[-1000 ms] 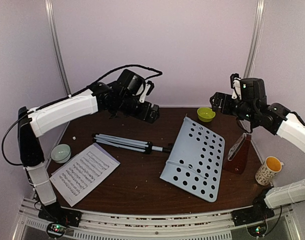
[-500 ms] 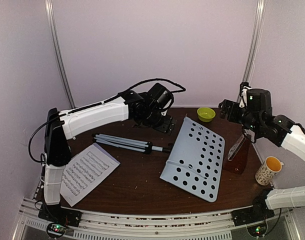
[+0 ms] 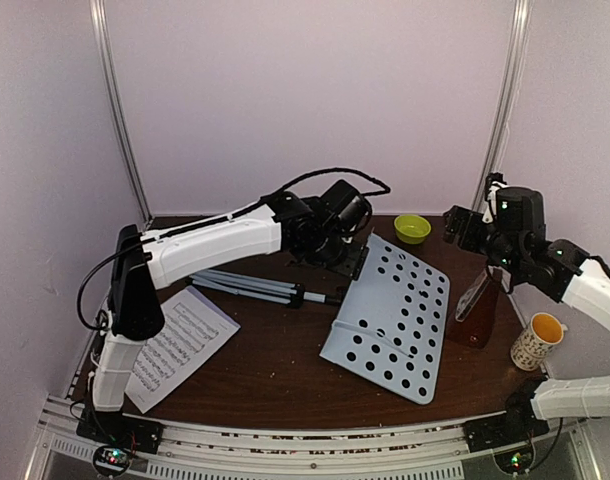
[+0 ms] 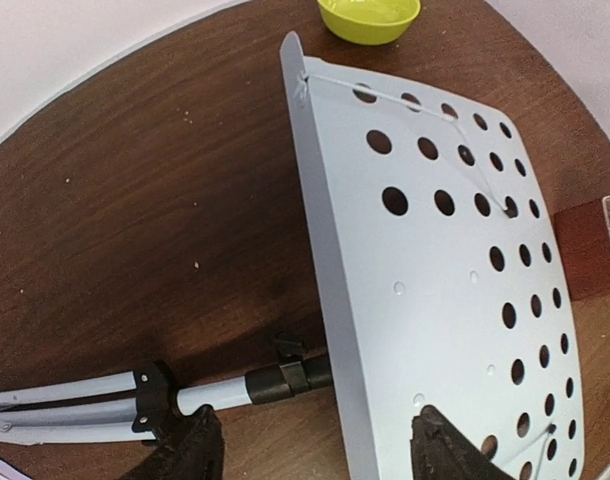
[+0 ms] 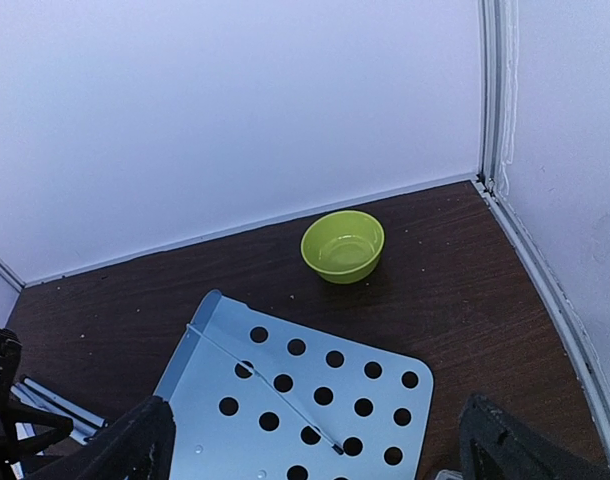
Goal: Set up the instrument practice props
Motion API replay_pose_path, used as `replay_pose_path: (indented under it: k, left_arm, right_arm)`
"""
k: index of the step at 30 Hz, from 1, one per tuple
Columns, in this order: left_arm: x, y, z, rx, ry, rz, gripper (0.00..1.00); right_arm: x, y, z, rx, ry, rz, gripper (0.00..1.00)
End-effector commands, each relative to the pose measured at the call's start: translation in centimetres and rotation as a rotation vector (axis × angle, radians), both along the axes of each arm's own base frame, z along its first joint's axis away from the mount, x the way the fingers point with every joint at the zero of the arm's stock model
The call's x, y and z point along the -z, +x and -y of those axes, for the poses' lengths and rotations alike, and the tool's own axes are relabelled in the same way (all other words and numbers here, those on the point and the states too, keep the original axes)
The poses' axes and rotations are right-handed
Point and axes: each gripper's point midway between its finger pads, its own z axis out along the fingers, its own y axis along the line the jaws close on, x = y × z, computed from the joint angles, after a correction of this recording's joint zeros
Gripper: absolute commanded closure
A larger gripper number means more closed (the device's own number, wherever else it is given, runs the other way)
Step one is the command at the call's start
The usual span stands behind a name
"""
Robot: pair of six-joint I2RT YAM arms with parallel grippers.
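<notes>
Left pincer is released, its two dark fingertips spread wide and low over the surface. The black collar, where the silver tripod meets the white perforated desk, lies just ahead of the gap between them, and nothing is grasped. A second ago that pincer hung over the far left-centre of the surface, behind the folded tripod legs; since then the left arm has reached rightward and down, so the pincer now sits at the desk's left edge by the stem joint. The arm's upright link has swung in over the near-left corner and covers part of the printed sheet music, which lies flat where it lay before. Right pincer is likewise released, fingers wide apart and empty, hovering above the far right of the surface. It has drifted slightly to the right and looks down on the yellow-green bowl and the desk's far edge. None of the props has moved. The stand lies on its side with its folded legs pointing left and the desk face up at centre. The red-brown metronome stands just beside the desk's right edge, with the patterned mug near it.
</notes>
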Motion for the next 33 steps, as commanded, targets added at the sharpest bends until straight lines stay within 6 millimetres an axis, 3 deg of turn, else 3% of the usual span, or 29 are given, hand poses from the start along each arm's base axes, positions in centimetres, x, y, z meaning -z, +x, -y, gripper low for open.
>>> replay_pose_path:
  k: [1, 12, 17, 22, 30, 33]
  left_arm:
    - [1.3, 0.9, -0.6, -0.076, 0.043, -0.009, 0.35]
    - [2.2, 0.9, 0.3, -0.09, 0.053, 0.005, 0.39]
    - [4.3, 1.2, -0.2, -0.132, 0.097, -0.004, 0.51]
    - [5.6, 1.4, 0.1, -0.156, 0.1, -0.026, 0.52]
    - [4.4, 2.0, -0.7, -0.185, 0.108, 0.024, 0.49]
    - [2.1, 2.3, -1.5, -0.208, 0.081, 0.064, 0.47]
  right_arm:
    - [-0.7, -0.2, 1.0, 0.039, 0.025, 0.04, 0.0]
    - [1.1, 0.0, 0.9, 0.036, 0.017, 0.011, 0.0]
    - [1.4, 0.1, 1.3, 0.058, 0.029, 0.003, 0.0]
    - [2.1, 0.4, 1.2, 0.059, 0.036, -0.017, 0.0]
    - [2.3, 0.3, 1.0, 0.045, 0.038, -0.025, 0.0]
    - [2.3, 0.2, 1.1, 0.046, 0.036, -0.025, 0.0]
